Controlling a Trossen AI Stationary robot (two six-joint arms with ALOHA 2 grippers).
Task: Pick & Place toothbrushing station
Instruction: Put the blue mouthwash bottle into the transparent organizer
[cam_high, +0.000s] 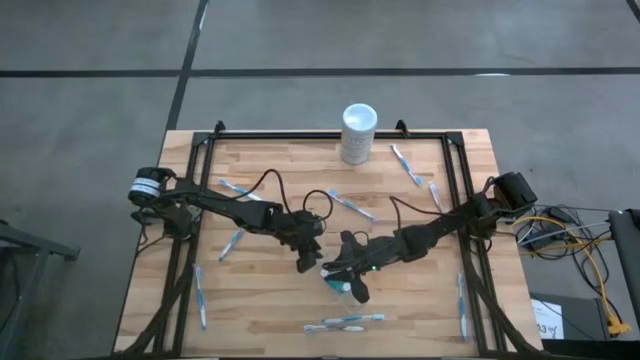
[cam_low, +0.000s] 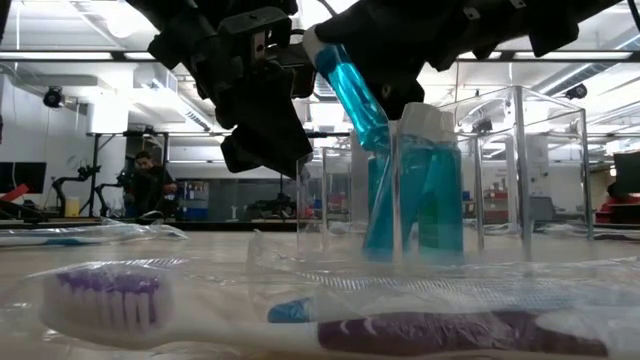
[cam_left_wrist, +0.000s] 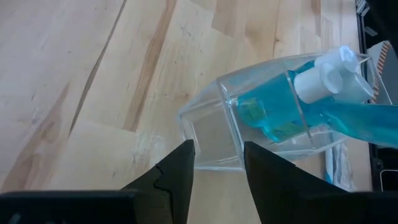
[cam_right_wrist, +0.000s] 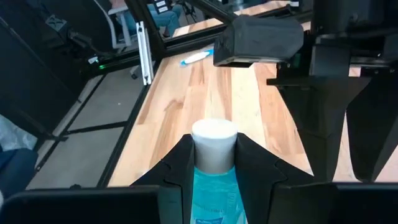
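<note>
Wrapped toothbrush (cam_low: 300, 320) with purple bristles lies closest, flat on the table (cam_high: 270, 305). Behind it stands the small clear cup (cam_low: 425, 205) near the table's front middle, with teal tubes (cam_low: 432, 190) already inside. On the left, the left gripper (cam_left_wrist: 217, 165) hangs just beside the cup, fingers a little apart, holding nothing. On the right, the right gripper (cam_right_wrist: 213, 162) pinches another teal tube (cam_low: 352, 95), tilted into the cup. More toothbrushes (cam_high: 345, 322) lie scattered toward the edges.

Grey concrete floor (cam_high: 90, 110), ceiling lights (cam_low: 150, 100)
</note>
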